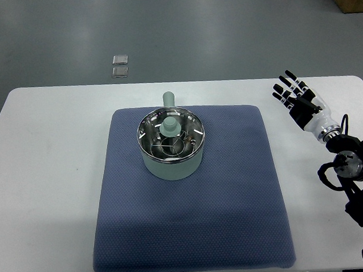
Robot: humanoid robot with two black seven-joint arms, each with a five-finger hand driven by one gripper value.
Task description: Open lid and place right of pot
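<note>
A pale green pot (pixel 169 162) with a short handle (pixel 168 100) pointing away stands on the blue mat (pixel 227 191). Its glass lid (pixel 169 138) with a pale green knob (pixel 169 126) sits on the pot. My right hand (pixel 292 92) hovers over the white table at the far right, well apart from the pot, fingers spread and holding nothing. The left arm does not show.
The white table (pixel 49 167) carries the mat, which covers its middle. Two small clear squares (pixel 119 66) lie on the grey floor beyond the table's far edge. A brown box corner (pixel 356 5) shows at the top right.
</note>
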